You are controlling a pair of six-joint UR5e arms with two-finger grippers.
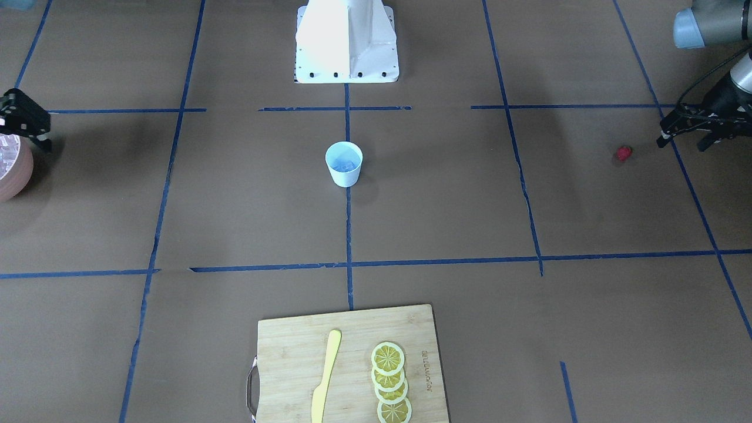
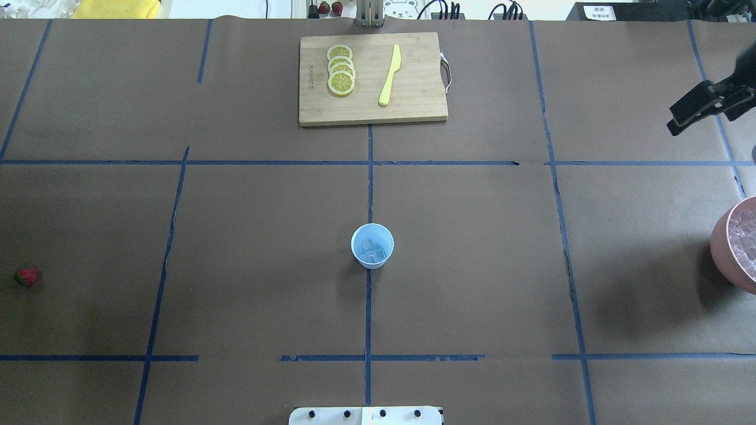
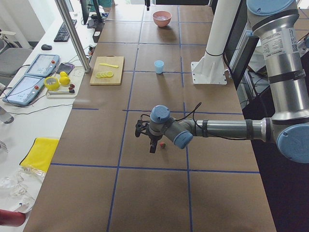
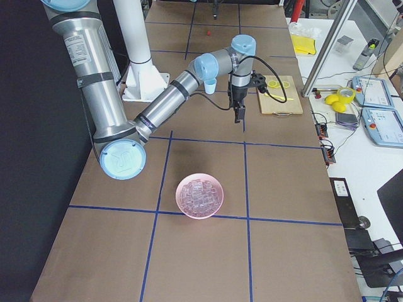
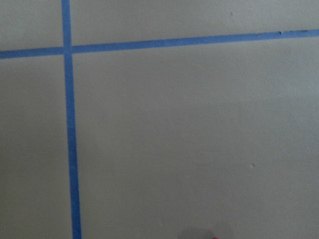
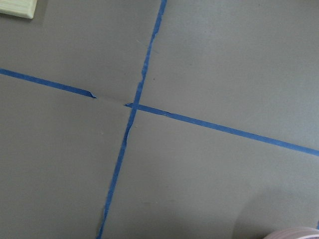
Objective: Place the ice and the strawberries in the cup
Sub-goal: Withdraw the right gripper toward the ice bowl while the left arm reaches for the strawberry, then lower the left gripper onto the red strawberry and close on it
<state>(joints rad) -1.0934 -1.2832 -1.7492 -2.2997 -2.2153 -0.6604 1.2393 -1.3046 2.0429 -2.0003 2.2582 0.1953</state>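
The left gripper (image 1: 684, 140) hangs low over the table (image 1: 235, 205), fingers pointing down. It looks spread, with nothing between the fingers. The strawberry (image 1: 623, 153) lies on the table just beside and below it, on its cup-ward side, not touching; the left wrist view shows only a red sliver at the bottom edge. The berry is too small to read its long axis or where the leafy top points. Likely next: a short sideways shift over the berry, then down. The left arm is by far the nearer one. The cup (image 2: 372, 263) stands upright mid-table, well off to this gripper's right, with ice (image 2: 373, 252) cubes already inside. The right gripper (image 2: 679, 121) hovers well apart from the cup; I can't tell if it is spread or pressed together. The bowl (image 2: 723, 248) with more ice sits near it, on its robot-ward side.
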